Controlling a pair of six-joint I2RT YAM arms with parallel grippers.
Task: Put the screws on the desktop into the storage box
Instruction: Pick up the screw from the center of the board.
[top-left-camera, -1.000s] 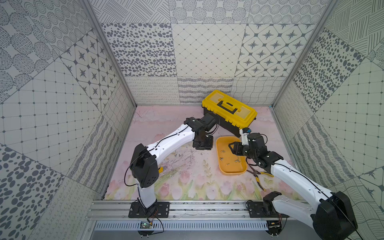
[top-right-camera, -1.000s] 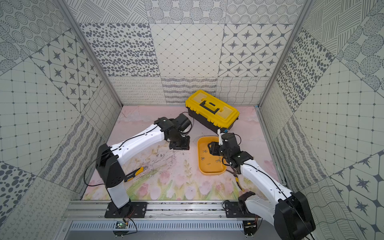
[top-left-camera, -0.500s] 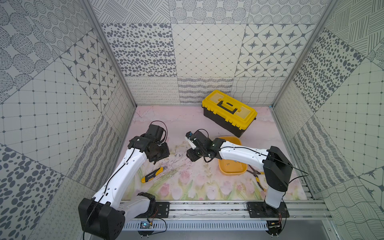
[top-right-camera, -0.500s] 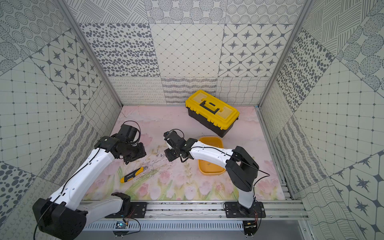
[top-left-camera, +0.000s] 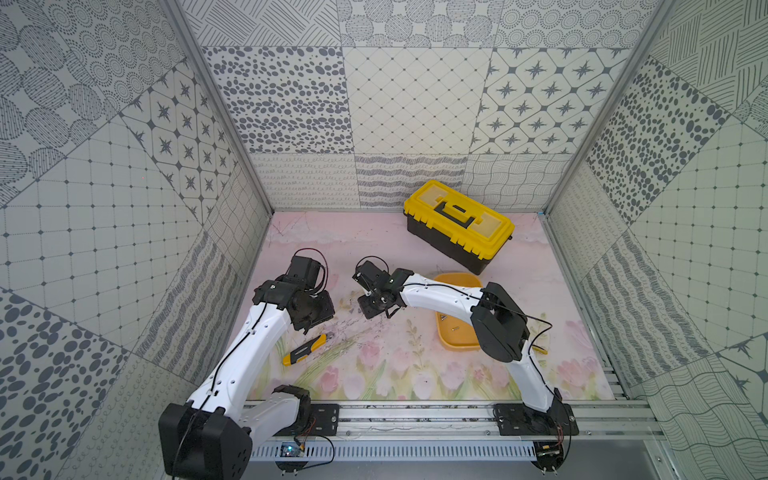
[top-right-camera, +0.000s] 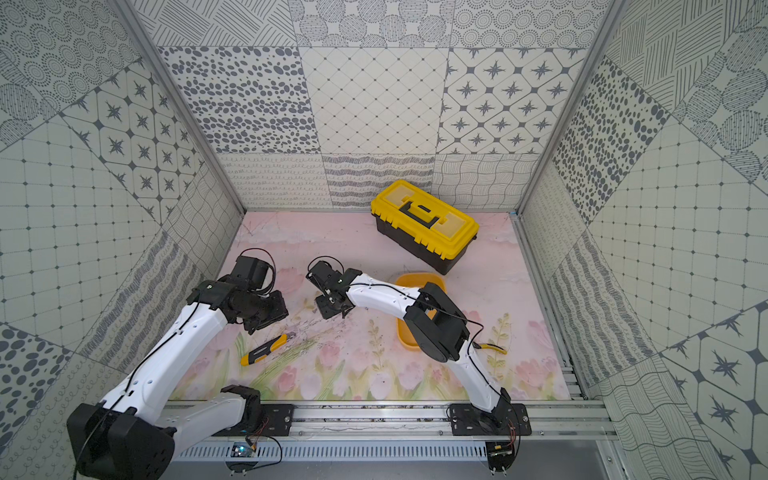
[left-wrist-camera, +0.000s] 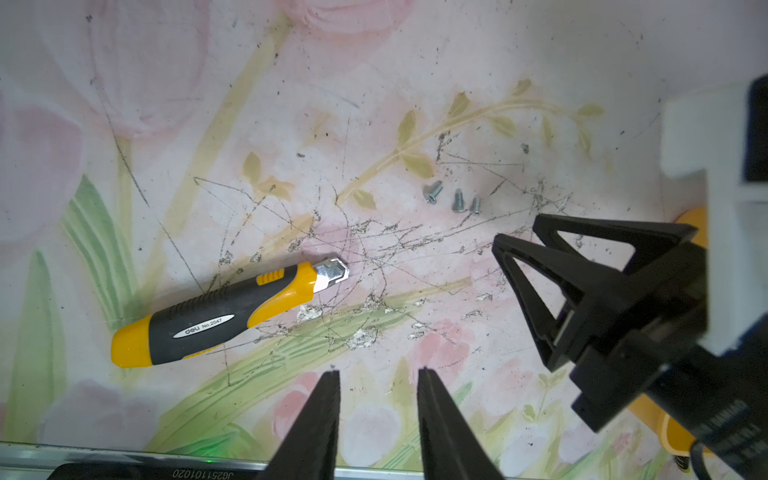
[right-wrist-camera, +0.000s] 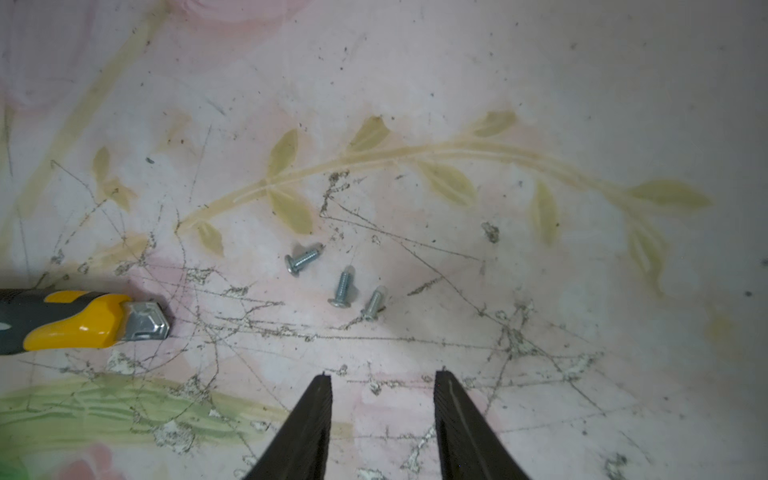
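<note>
Right tool (right-wrist-camera: 383, 374) parted, empty, screws (right-wrist-camera: 343, 286) just ahead

— Where are the screws (right-wrist-camera: 343, 289)?
— Three lie flat, close together, on the scuffed pink desktop (right-wrist-camera: 540, 83) (silver, round-headed), left of the storage box (top-left-camera: 455, 275).
— And the box?
— Shallow, orange-yellow, lidless, right of centre, with several more screws (top-left-camera: 456, 328) on its floor.
</note>
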